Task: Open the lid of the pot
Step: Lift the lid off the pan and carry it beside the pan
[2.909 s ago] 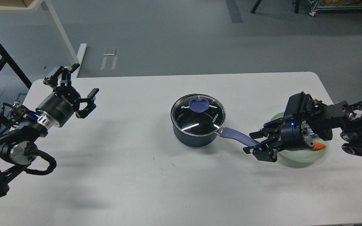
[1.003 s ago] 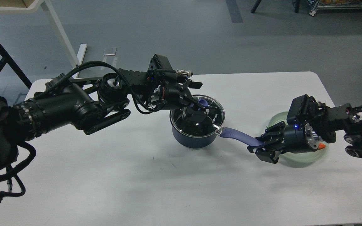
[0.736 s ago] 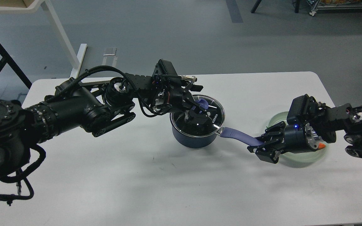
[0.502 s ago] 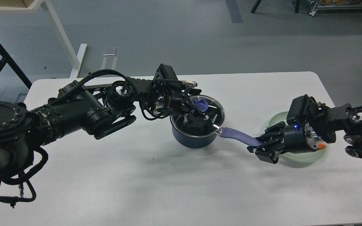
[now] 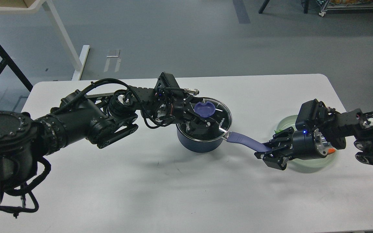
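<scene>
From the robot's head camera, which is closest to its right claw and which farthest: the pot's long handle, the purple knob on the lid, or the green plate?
Measured from the right gripper:
1. Pot handle: its end sits between the fingers.
2. Green plate: just behind and under the gripper's body, on its right. It is nearly as close as the handle.
3. Lid knob: plainly farthest, to the left on the pot lid.

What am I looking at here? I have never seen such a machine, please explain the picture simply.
The view comes from a humanoid robot's own head, looking down at a white table. The black shapes are its two arms. The left gripper sits at the blue-purple knob of the pot lid, which covers the pot; whether it grips the knob is unclear. The right gripper holds the end of the pot's handle. Behind it lies a pale green plate.
</scene>
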